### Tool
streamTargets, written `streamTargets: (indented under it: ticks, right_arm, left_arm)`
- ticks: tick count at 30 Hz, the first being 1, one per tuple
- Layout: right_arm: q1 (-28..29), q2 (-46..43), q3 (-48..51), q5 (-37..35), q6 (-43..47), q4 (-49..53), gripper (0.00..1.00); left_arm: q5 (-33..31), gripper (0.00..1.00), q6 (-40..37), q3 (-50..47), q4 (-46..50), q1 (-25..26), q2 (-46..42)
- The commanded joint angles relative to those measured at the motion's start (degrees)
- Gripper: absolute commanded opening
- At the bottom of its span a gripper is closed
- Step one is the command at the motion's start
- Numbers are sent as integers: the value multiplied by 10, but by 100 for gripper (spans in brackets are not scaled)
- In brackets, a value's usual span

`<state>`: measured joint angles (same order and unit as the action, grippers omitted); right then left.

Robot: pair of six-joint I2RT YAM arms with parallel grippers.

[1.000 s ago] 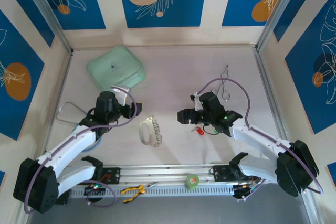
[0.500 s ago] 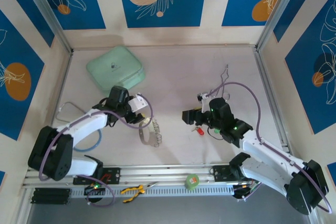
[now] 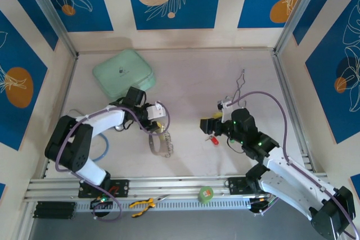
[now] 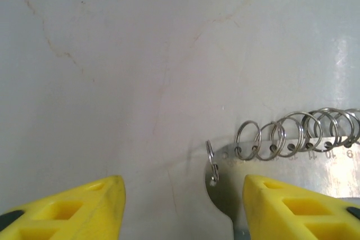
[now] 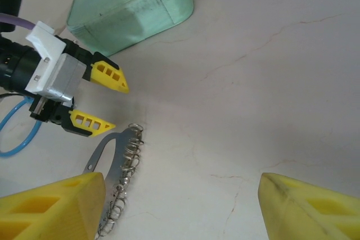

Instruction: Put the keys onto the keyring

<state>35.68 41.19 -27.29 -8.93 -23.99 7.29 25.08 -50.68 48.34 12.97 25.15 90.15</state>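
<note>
**Top view:** L arm lies low, forearm reaching toward table centre. L claw (image 3: 162,127) tips down over the far end of the keyring (image 3: 160,144). Its fingertips are mostly hidden under the wrist body, so the gap is hard to read here. Keyring lies flat, long axis running from L claw's tips back toward the near edge, rings along one long side. R arm bent at elbow, R claw (image 3: 206,125) aimed at centre. Red key (image 3: 214,139) on table just nearside of R claw; too small to tell blade direction.

**L wrist view:** L claw (image 4: 180,209) approx half-open, keyring end in view btwn fingers (image 4: 67,212), which are cut off at bottom. Keyring (image 4: 225,192) rounded end sits just inside one finger; the rest runs out of frame sideways.

**R wrist view:** R claw (image 5: 180,209) spread wide, empty, fingers cropped. Ahead of it, L claw (image 5: 115,105) w/ lower finger right over keyring (image 5: 126,164) end; contact unclear. Keyring's near end hidden behind R claw's finger.
</note>
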Motion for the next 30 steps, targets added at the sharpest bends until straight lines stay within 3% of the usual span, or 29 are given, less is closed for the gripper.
streamTargets:
  ticks: [1,19,30]
  right_arm:
    - [2,-15,5,-14,7,16,72]
    - [2,-36,12,-15,-13,33,70]
    - [2,-53,14,-23,-11,47,70]
  left_arm:
    - [25,55,-43,29,49,11,19]
    - [-84,40,-68,162,221,52,133]
    - [-88,28,-70,190,244,62,163]
